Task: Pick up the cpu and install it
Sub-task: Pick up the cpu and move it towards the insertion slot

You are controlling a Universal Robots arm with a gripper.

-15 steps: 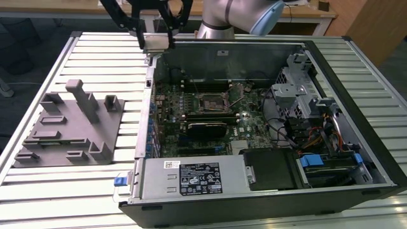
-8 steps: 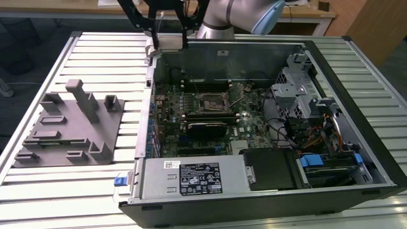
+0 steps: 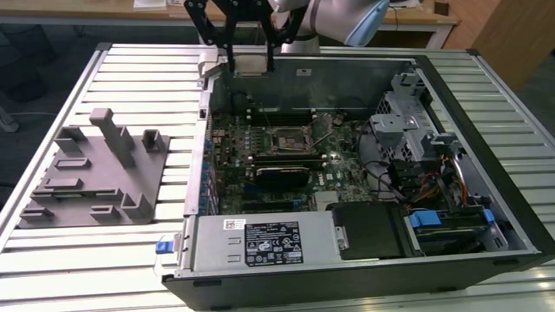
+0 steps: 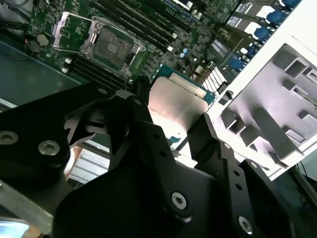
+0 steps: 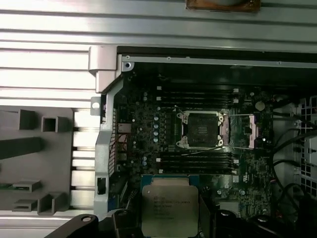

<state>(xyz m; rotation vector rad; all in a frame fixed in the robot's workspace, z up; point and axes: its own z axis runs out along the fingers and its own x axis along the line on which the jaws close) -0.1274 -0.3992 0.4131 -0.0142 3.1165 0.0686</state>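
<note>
Over slatted metal table [image 3: 130, 71], held cpu [image 3: 249, 66]

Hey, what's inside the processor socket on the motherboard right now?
No chip: the socket lies open and bare. The cpu is clamped in the gripper above the case. Nothing covers the socket.

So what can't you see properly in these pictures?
- The cpu: in the first wrist view, the black fingers of the claw holding it cover one edge.
- The socket: in the exterior view, its pins are too small to make out.
- The robot arm: cut off by the exterior view's top edge.
- The grey block: cut off by the first wrist view's edge.
</note>
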